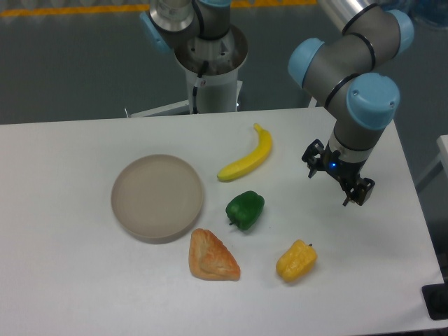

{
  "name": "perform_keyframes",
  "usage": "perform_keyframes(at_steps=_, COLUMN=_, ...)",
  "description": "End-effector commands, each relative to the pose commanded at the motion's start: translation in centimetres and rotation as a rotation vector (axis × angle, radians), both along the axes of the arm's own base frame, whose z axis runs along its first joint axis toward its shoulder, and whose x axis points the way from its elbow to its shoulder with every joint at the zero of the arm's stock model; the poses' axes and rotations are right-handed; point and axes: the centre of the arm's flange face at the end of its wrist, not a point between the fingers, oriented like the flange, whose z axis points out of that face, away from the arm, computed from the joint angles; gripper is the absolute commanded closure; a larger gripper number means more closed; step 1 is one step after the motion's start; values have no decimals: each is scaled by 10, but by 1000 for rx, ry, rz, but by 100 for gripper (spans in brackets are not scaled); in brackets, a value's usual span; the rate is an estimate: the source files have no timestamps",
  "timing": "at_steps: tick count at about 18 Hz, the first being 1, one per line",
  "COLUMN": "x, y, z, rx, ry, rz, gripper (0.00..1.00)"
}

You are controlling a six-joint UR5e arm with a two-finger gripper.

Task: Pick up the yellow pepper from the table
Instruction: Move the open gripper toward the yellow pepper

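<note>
Yellow pepper point(296, 260): we found it lying on the table point(63, 280), nearest the camera of all the produce, below the jaws in the picture and a little to the picture's left of them, well apart from them; its small dark stem pointed up-right.
Pastry point(212, 257): orange-brown, triangular, at about the same depth, further toward the picture's left from the jaws than the pepper.
Green pepper point(245, 209): we noted it toward the picture's left from the jaws and slightly nearer the camera, just above the pastry in the frame.
Plate point(158, 197): round, beige, furthest toward the picture's left from the jaws, near the pastry's corner.
Gripper point(338, 180): hung over the table, holding nothing; we saw the two fingers spread with bare tabletop between them.
Banana point(248, 157): yellow, curved, beyond the green pepper, to the picture's left of the jaws and slightly farther back.
Arm base point(208, 66): stood behind the table's far edge.
</note>
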Motion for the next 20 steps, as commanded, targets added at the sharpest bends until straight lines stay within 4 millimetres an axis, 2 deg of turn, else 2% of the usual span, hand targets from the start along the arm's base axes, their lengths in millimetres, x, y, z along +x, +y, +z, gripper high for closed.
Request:
perform_keyframes(at_steps=13, x=2, y=3, z=4, rx=39, ry=-27, rz=17, gripper=0)
perform_keyframes(at_steps=16, x=-4, y=14, z=-2, rx=65, ry=-8, rz=35, gripper=0)
perform_keyframes(at_steps=17, x=-6, y=23, z=-9, rx=81, ry=4, rz=65, gripper=0)
perform_keyframes(at_steps=18, x=0, y=39, z=-13, rx=105, ry=22, rz=75, gripper=0)
perform_keyframes(at_steps=20, x=-1, y=66, z=-30, rx=118, ry=34, rz=64, gripper=0)
